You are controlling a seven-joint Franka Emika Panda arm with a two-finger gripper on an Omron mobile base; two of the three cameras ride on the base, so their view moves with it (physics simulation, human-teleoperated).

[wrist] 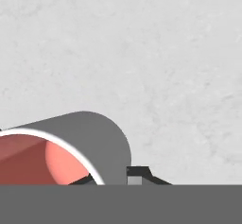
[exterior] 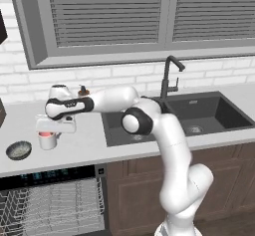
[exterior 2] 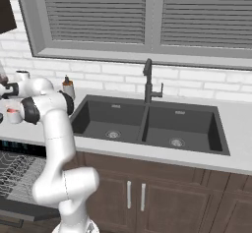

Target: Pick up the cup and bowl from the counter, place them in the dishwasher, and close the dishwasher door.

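A white cup (exterior: pixel 48 141) with a red inside is seen at left centre. A dark grey bowl (exterior: pixel 19 150), speckled pale within, is noted at far left. The counter (exterior: pixel 84 143) is light grey-white; the sink (exterior: pixel 199 113) is dark.

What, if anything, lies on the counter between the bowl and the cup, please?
Nothing: in the left base view, bare counter separates the bowl from the cup.
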